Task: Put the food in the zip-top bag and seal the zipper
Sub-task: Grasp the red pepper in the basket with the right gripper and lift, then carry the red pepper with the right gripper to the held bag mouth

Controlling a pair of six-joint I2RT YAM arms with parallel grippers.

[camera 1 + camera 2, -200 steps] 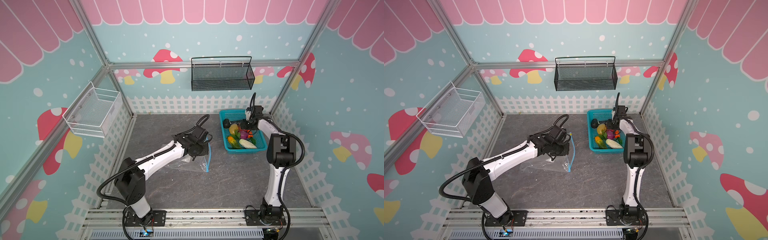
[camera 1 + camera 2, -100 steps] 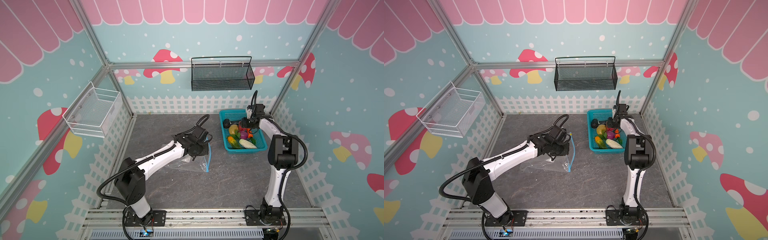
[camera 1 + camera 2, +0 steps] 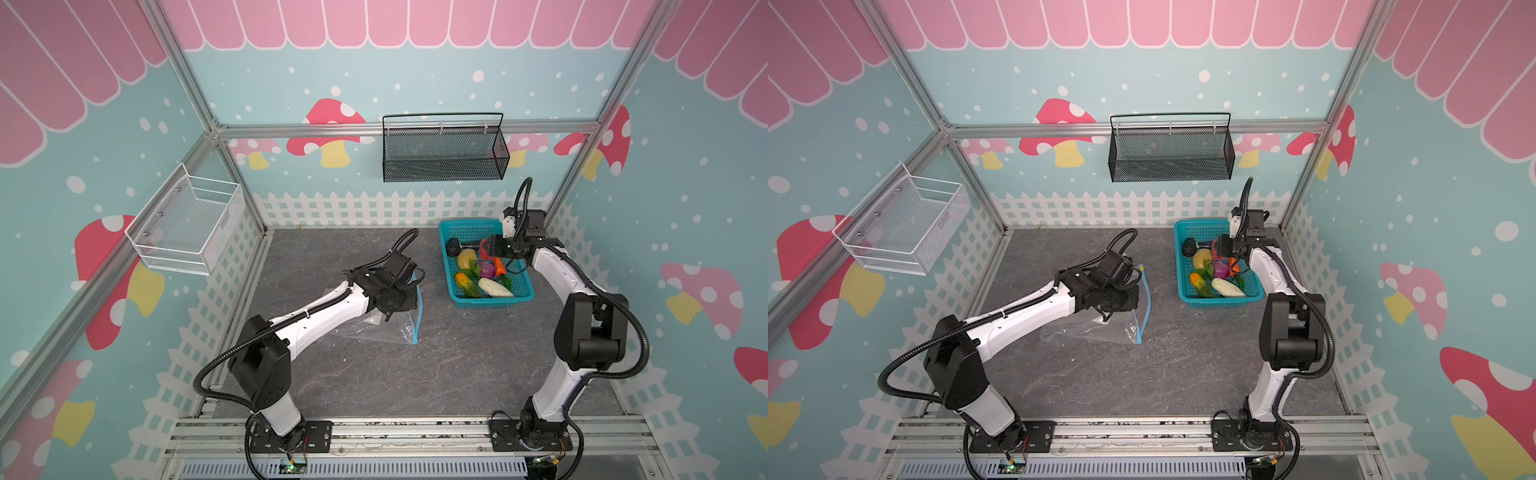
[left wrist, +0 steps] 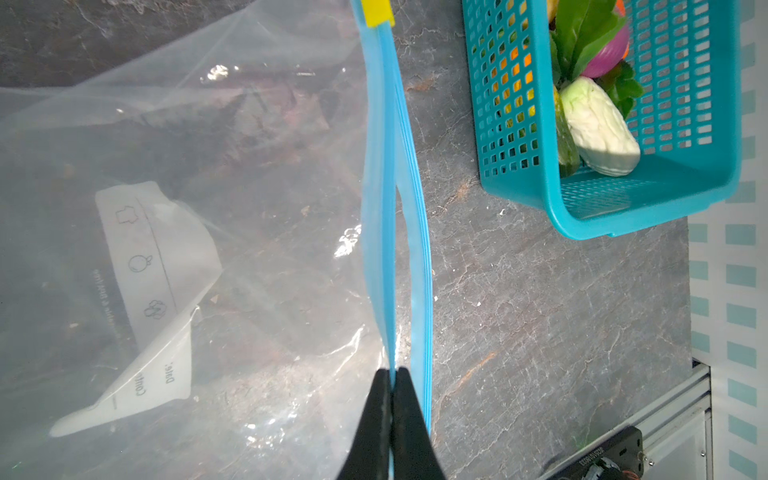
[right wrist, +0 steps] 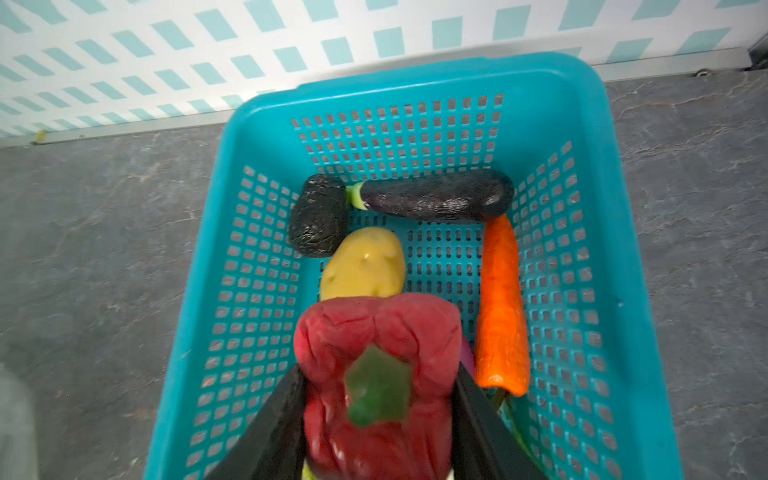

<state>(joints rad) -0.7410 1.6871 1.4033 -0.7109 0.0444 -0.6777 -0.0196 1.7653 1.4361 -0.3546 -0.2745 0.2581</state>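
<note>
While the zip-top bag (image 3: 376,332) lies flat on the near-middle of the tabletop (image 3: 457,374), the left tool (image 4: 391,370) is pinched fully shut on one lip of the light blue zipper (image 4: 376,166). The other lip bows away, so the mouth gapes a little, facing right toward the basket (image 3: 494,302). The yellow slider (image 4: 377,12) sits at the strip's far end. Nothing is inside the bag yet, just the white label (image 4: 158,257) showing through the crinkles.

Out to the far right now: the turquoise basket stands close beside the bag, and the right tool (image 5: 379,368) is over it, jaws about half spread and clamped on either side of a red pepper (image 5: 378,328). First pick, I'd say, early days. The rest of the food is in the basket: white cabbage (image 4: 598,124) and purple onion (image 4: 606,58) at the near end, then carrot (image 5: 500,299), yellow potato (image 5: 365,266), eggplant (image 5: 436,195) and a dark avocado (image 5: 318,216) farther back.

Next, by my reckoning, the pepper must clear the rim, travel left and nearer, and slip through a narrow slit. The left tool may need to raise its lip first.

The pepper is off the basket floor. It hides whatever lies beneath it, and in both top views the left arm covers its tool and part of the bag.
</note>
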